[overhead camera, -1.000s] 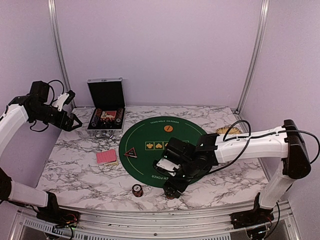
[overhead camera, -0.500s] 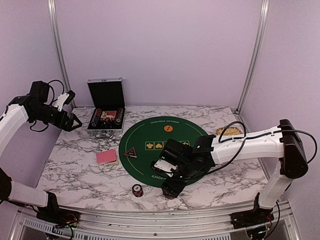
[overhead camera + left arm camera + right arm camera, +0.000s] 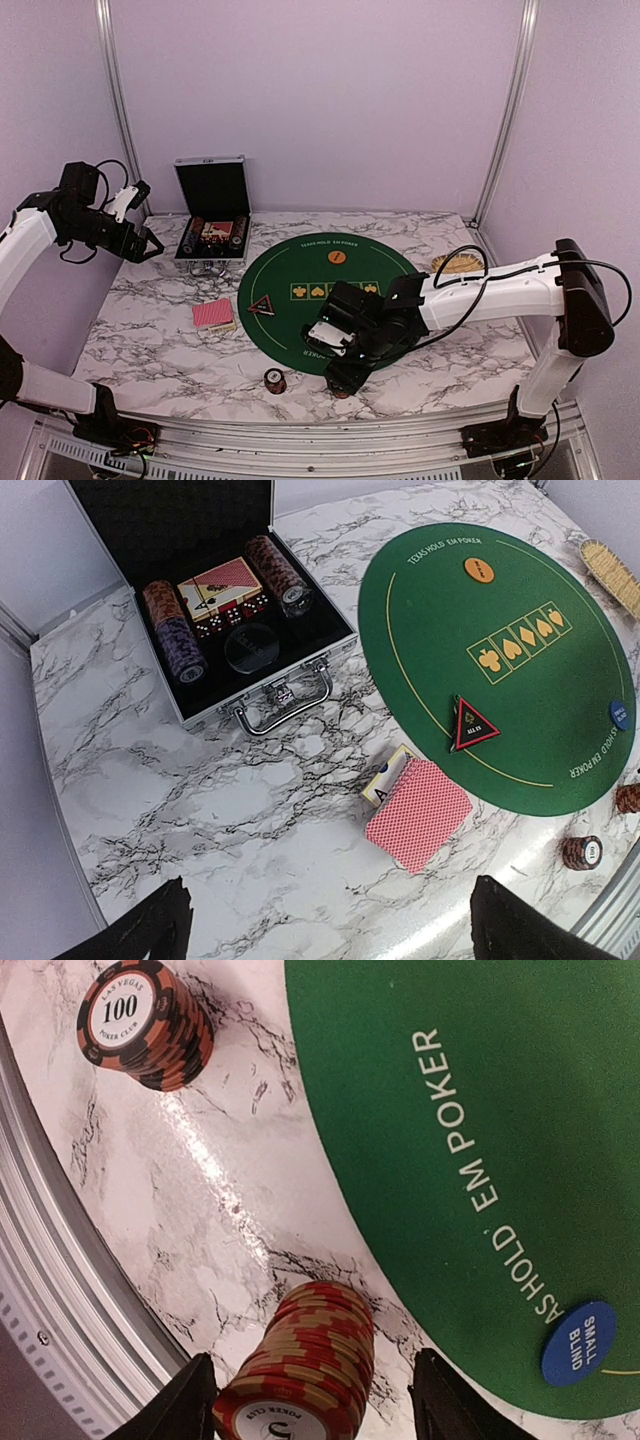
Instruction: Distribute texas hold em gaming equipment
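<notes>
Right arm: over the last second it has sunk a little lower and drifted slightly to its left. It now sits right on top of the red-orange chip stack [image 3: 300,1370].

- Stack stands upright on the marble tabletop [image 3: 200,800], directly under the right hand [image 3: 315,1400], just off the near rim of the green mat [image 3: 480,1080].
- Right hand is partly spread. One finger stands on each side of the stack, with a gap showing on at least one side. No pinch yet.
- Judgement: the approach is finished and the grab on this stack is starting. The stack has not been lifted.

Around the right hand:
- Black-and-orange chip stack [image 3: 143,1022] to its left, on bare marble, well apart from the fingers.
- Blue disc [image 3: 578,1343] just beyond it, lying on the mat.

Left hand [image 3: 335,920] has not moved. It is spread wide and holds nothing, hanging high over the far left of the tabletop. Below and ahead of it:
- Stacked red-backed cards [image 3: 418,812] on the marble.
- Triangular marker [image 3: 473,725] and orange disc [image 3: 479,569], both on the mat.

Containers:
- Open case [image 3: 300,665], ahead of the left hand. It holds two rows of chips [image 3: 172,630], a card deck [image 3: 222,585], dark dice [image 3: 228,620] and a clear round disc [image 3: 250,645].
- Straw basket [image 3: 610,570], past the mat. Cannot tell what is in it.

Judgement: most chips remain in the case, so distribution is at an early stage.
</notes>
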Tool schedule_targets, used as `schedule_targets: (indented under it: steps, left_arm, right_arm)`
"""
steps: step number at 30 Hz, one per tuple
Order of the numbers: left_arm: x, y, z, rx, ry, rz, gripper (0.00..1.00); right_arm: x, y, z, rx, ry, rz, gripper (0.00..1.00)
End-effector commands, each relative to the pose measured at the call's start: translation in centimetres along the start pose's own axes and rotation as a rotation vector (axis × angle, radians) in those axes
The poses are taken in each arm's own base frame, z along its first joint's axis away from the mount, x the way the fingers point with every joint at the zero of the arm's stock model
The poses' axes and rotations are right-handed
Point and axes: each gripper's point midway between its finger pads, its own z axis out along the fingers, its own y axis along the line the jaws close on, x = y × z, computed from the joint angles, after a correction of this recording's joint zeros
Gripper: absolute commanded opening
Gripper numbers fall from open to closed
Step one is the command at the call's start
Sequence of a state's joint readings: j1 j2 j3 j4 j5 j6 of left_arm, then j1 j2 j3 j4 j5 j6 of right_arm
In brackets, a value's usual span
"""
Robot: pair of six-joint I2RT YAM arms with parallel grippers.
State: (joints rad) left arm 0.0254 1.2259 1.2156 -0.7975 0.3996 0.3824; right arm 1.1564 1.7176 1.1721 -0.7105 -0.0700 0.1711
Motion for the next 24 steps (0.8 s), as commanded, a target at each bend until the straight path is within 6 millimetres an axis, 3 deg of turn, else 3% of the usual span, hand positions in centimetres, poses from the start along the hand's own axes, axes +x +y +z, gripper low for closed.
schedule_targets:
  steps: [1,10,13,17,24]
  left_arm:
    - [-0.3,-0.1,-0.6,-0.004,0.001,0.007,0.99]
    - [-0.2,0.0,-0.6,-0.009,0.005,0.01,0.99]
    - [-0.2,0.0,-0.6,-0.01,0.003,0.012,0.99]
    - [-0.1,0.0,-0.6,-0.011,0.006,0.013,0.99]
    - [-0.1,0.0,-0.6,-0.009,0.005,0.013,0.99]
  right_arm:
    - [-0.1,0.0,0.0,0.007,-0.004,-0.01,0.62]
    - [0.1,0.2,0.0,0.0,0.003,-0.01,0.49]
    - [-0.1,0.2,-0.1,0.0,0.002,-0.011,0.4]
    - [-0.5,0.3,-0.9,-0.002,-0.013,-0.014,0.29]
    - [-1.7,0.7,-2.7,-0.012,-0.044,-0.012,0.19]
